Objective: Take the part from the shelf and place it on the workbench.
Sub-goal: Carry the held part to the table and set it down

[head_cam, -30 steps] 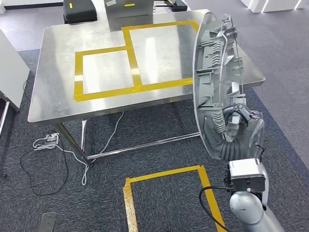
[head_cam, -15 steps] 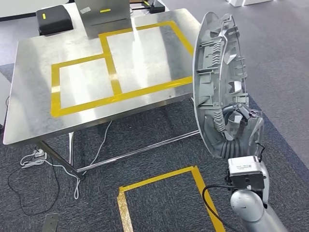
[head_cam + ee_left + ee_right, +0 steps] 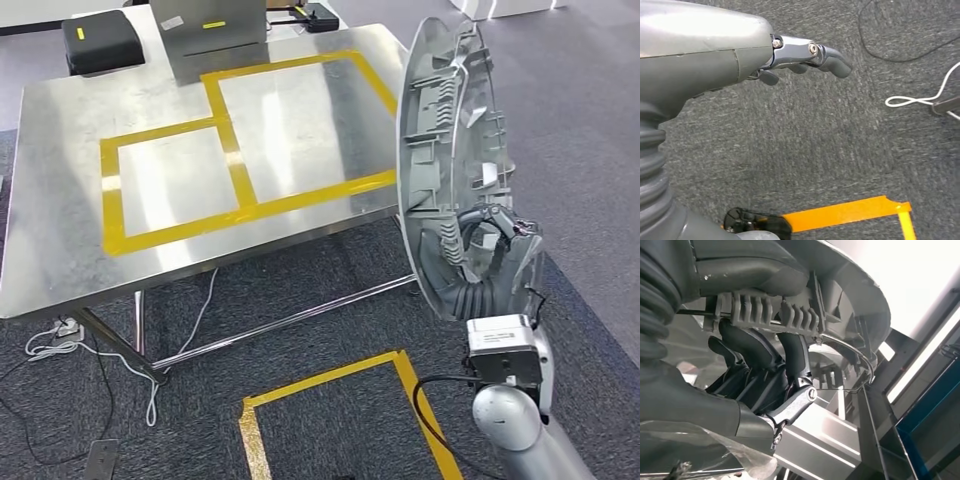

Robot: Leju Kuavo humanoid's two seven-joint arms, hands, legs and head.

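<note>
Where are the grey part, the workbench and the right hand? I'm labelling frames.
grey part [image 3: 445, 150]: head view, ribbed inner face.
workbench [image 3: 68, 240]: head view, bare steel top.
right hand [image 3: 494, 255]: head view, dark fingers.

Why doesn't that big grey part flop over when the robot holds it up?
It is probably stiff: the grey part has moulded ribs and keeps its curve standing upright. It may be light for its size, since the right hand alone holds it near the bottom. Set down on edge, it would likely tip.

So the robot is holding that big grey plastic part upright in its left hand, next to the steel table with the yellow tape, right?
Not quite: the right hand holds the grey part upright beside the steel table with its yellow tape, as the head view shows. The left hand holds nothing, seen above the carpet in the left wrist view.
</note>
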